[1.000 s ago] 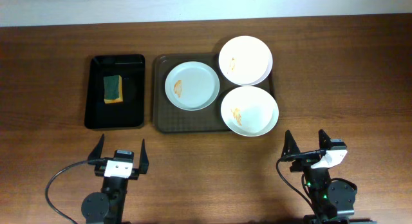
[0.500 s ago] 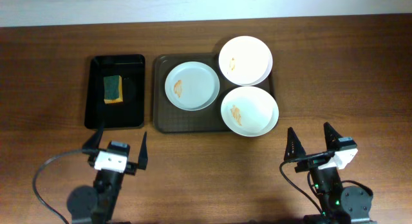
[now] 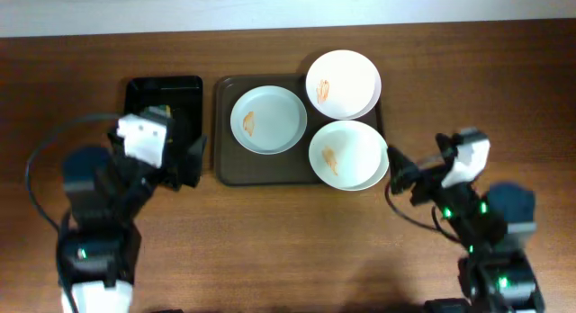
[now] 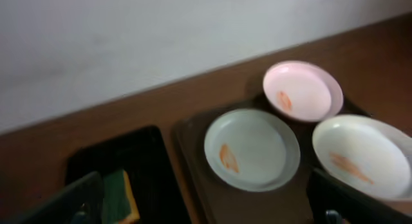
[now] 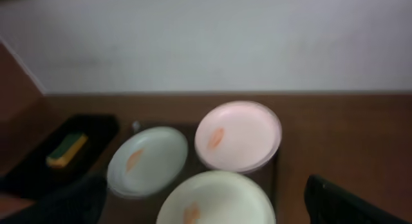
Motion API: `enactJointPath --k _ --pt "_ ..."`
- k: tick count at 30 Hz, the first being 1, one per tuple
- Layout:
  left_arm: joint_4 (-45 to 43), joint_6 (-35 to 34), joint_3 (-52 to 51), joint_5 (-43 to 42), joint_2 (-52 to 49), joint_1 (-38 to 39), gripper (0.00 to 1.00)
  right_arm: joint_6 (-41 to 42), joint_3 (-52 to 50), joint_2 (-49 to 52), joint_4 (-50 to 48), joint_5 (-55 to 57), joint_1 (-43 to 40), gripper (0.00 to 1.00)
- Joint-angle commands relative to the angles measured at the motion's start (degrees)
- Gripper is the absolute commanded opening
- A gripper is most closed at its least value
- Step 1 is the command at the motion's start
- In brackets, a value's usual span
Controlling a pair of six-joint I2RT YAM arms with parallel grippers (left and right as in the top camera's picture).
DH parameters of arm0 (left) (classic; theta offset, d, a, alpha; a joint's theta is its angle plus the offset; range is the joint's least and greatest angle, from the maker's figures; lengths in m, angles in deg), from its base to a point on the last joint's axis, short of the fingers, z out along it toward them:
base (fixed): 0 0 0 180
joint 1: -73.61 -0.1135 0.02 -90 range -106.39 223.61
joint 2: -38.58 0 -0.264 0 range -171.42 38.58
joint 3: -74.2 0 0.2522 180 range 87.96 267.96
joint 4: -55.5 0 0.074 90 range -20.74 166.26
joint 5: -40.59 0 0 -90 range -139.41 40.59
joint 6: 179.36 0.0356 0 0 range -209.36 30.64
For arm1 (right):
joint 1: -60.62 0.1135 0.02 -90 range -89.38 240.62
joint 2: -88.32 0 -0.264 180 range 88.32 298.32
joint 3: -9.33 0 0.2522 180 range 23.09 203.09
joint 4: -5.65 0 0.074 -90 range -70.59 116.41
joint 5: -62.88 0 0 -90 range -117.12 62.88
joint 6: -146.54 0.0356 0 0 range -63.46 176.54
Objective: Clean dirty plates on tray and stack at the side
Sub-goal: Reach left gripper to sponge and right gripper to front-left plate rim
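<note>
No text, label, brand, number or sign can be read anywhere in these views

**Desk** (image 3: 297, 250): the near side is broad and bare between the two arms. A bare, narrow strip runs behind the trays.
**Right of the tray** (image 3: 221, 169): bare beyond the right gripper (image 3: 418, 162), which hangs just beside the near-right plate (image 3: 349, 155).
**Black tray** (image 3: 135, 88): largely covered by the left gripper (image 3: 166, 160), with a sponge (image 4: 119, 197) inside.
**Slot between the two trays:** thin.
**Left plate** (image 3: 268, 120): close to the far-right plate (image 3: 343, 84), possibly touching.
**Both right plates:** they meet and overhang the raised rim.
**Tray floor:** bare along its near-left edge.
</note>
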Motion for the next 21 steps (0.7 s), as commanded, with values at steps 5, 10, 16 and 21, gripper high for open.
enactJointPath --k 5,10,16,21 --pt "12.7 -0.3 17.7 -1.5 -15.9 -0.2 0.99 -0.8 19.6 19.4 16.6 -5.7 0.4 0.98" --pt "23.4 -0.3 27.5 -1.5 -23.8 -0.2 0.99 -2.3 33.2 31.1 29.6 -5.7 1.1 0.98" --pt "36.1 2.3 39.8 -1.5 -32.6 -0.2 0.99 -5.4 46.9 42.9 36.8 -5.7 6.9 0.98" --pt "36.1 2.3 41.2 1.2 -33.7 -0.2 0.99 -5.3 50.1 50.4 30.9 -5.5 9.4 0.98"
